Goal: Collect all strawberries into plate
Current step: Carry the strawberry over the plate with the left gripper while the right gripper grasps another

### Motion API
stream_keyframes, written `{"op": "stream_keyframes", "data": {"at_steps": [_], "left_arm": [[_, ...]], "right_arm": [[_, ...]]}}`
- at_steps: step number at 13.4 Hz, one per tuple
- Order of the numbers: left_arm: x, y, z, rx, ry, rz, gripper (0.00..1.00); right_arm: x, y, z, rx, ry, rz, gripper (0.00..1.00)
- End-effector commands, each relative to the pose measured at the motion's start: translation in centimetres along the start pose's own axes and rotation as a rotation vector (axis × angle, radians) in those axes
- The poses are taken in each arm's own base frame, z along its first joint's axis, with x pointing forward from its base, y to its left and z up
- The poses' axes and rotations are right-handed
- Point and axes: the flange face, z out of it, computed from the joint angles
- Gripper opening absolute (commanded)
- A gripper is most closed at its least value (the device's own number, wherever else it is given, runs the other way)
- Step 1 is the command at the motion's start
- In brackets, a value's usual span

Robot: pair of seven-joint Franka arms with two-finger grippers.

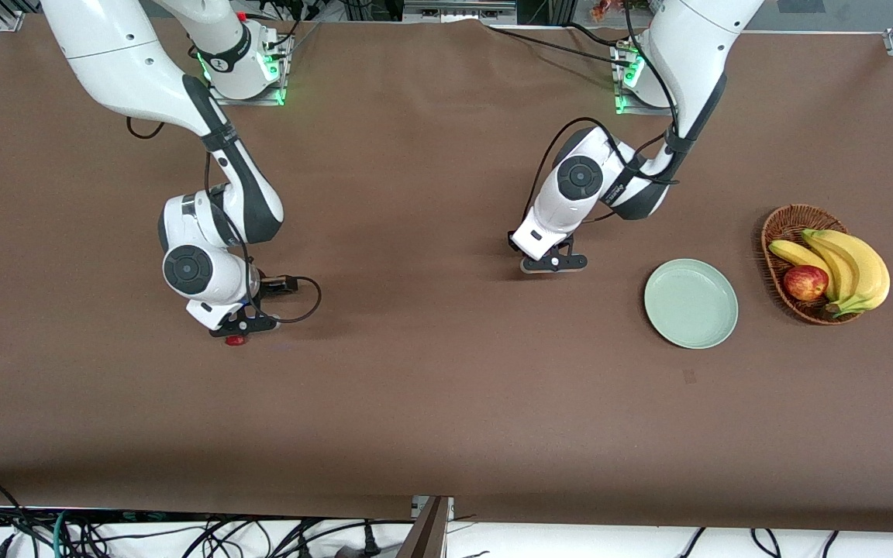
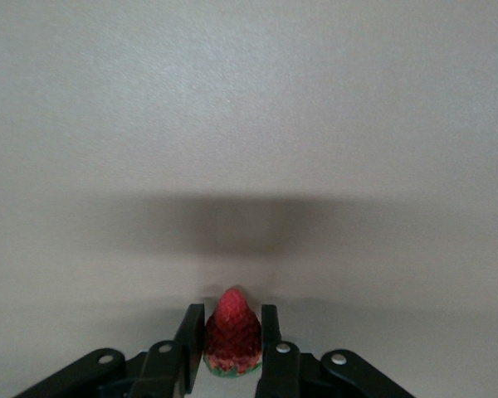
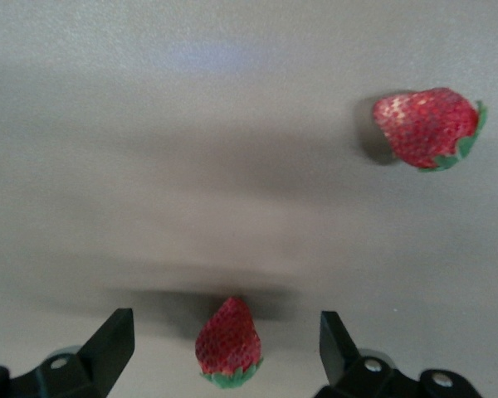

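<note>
Two grippers work low on the table: left gripper point(image 2: 231, 348) pinching a strawberry point(image 2: 231, 336), right gripper point(image 3: 224, 344) spread around another berry point(image 3: 227, 342), the plate point(image 1: 691, 303) well apart, so a loose pinch risks a drop.

Left gripper point(image 2: 232, 317): the gap between its fingers point(image 2: 189, 332) is fully taken up by the clamped strawberry point(image 2: 231, 336), with both pads touching it. Ahead of the fingertips lies bare table point(image 2: 249, 108) with nothing in the way.

Right gripper point(image 3: 224, 317): fingers spread wide, with free room on either side of the middle strawberry point(image 3: 228, 340) lying between them. Ahead of the fingertips and outside one finger lies the outer strawberry point(image 3: 427, 126), well apart.

In the front view, bare cloth runs from the left fingers to the plate point(image 1: 691, 304), whose dish appears unoccupied. Just beside it stands the basket point(image 1: 791, 221), filled with bananas point(image 1: 853, 267) and an apple point(image 1: 805, 283).
</note>
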Motion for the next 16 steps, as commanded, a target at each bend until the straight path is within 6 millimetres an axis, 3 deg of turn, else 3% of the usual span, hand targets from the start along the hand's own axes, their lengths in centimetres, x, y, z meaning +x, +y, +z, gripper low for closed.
{"op": "stream_keyframes", "data": {"at_steps": [1, 3, 5, 8, 9, 11, 15, 16], "left_arm": [[1.9, -1.0, -6.0, 0.088, -0.018, 0.024, 0.00], [4.8, -3.2, -10.0, 0.158, -0.112, 0.087, 0.00], [8.3, -7.5, -12.9, 0.164, -0.138, 0.153, 0.00], [13.6, -17.3, -14.5, 0.173, -0.127, 0.294, 0.00], [14.8, -20.6, -14.1, 0.204, -0.129, 0.338, 0.00], [16.7, -23.9, -12.4, 0.228, -0.121, 0.412, 0.00], [17.6, -29.2, -5.8, 0.170, -0.177, 0.429, 0.01], [17.6, -30.0, -4.7, 0.159, -0.178, 0.421, 0.02]], "right_arm": [[-1.5, 0.3, -0.2, 0.015, 0.007, -0.006, 0.55], [-1.6, 0.3, -0.1, 0.015, 0.000, -0.006, 0.26], [-1.5, 0.3, -0.2, 0.015, 0.000, -0.004, 0.04], [-1.2, 0.2, -0.6, 0.017, 0.009, -0.001, 0.00], [-0.8, -0.3, -1.1, 0.032, 0.021, 0.009, 0.00], [0.4, -2.9, -2.9, 0.107, 0.058, 0.042, 0.00], [3.3, -13.3, -4.1, 0.203, 0.124, 0.124, 0.00], [3.5, -16.9, -4.2, 0.214, 0.141, 0.157, 0.00]]}}
